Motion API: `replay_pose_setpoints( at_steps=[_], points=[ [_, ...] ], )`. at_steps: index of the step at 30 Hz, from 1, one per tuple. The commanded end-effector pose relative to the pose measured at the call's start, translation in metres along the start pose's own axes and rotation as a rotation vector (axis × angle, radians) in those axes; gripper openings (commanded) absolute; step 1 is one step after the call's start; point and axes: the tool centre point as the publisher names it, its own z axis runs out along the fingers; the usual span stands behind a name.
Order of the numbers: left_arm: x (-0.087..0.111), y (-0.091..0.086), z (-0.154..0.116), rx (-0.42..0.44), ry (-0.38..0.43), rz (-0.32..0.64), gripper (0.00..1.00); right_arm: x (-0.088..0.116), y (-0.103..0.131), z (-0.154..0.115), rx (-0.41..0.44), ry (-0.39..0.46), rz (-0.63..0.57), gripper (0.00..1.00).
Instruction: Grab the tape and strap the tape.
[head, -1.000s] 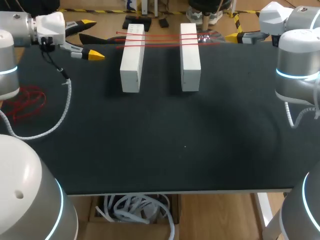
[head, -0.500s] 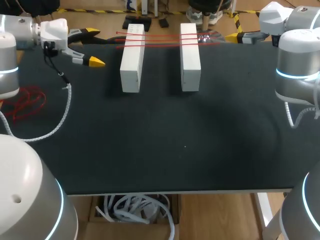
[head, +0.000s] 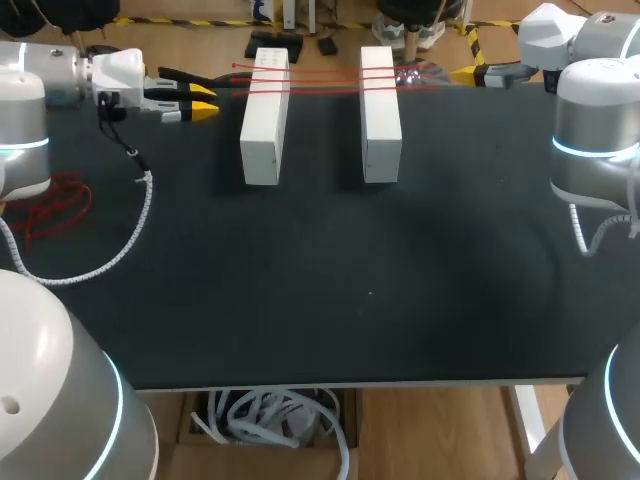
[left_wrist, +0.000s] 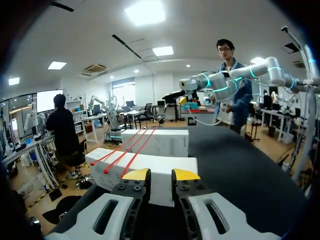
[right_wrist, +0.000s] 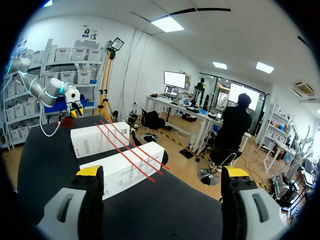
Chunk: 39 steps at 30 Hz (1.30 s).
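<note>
"Head view, what step are they on?"

"The grab, I'd say. On the black table (head: 300, 300) stand two white blocks (head: 263, 130). The left gripper (head: 203, 99) is just beside them, jaws narrow and empty. The right gripper (right_wrist: 162, 175) is well beyond them, jaws wide. Three red tapes (head: 325, 78) lie across the blocks."

"And next?"

"Line up on a tape end, then pinch."

Black table (head: 400, 300), left white box (head: 264, 120) lying near the far edge, second white box (head: 380, 115) parallel, just right of it.
</note>
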Motion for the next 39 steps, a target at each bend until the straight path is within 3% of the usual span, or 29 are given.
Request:
replay_pose_setpoints(
  at_steps=[1,4,7,22,39],
  points=[
    [-0.013,0.009,0.006,0.005,0.051,0.0,0.33,0.0,0.0,0.0,-0.001,0.0,0.0,1.0],
    [-0.018,0.013,0.008,0.004,0.058,-0.002,0.36,0.0,0.0,0.0,-0.001,0.0,0.0,1.0],
    [-0.024,0.016,0.012,0.007,0.067,0.0,0.31,0.0,0.0,0.0,-0.001,0.0,0.0,1.0],
    [-0.053,0.027,0.023,0.016,0.079,0.008,0.27,0.0,0.0,0.0,-0.001,0.0,0.0,1.0],
    [-0.066,0.039,0.032,0.026,0.085,-0.003,0.24,0.0,0.0,0.0,-0.001,0.0,0.0,1.0]
  ],
)
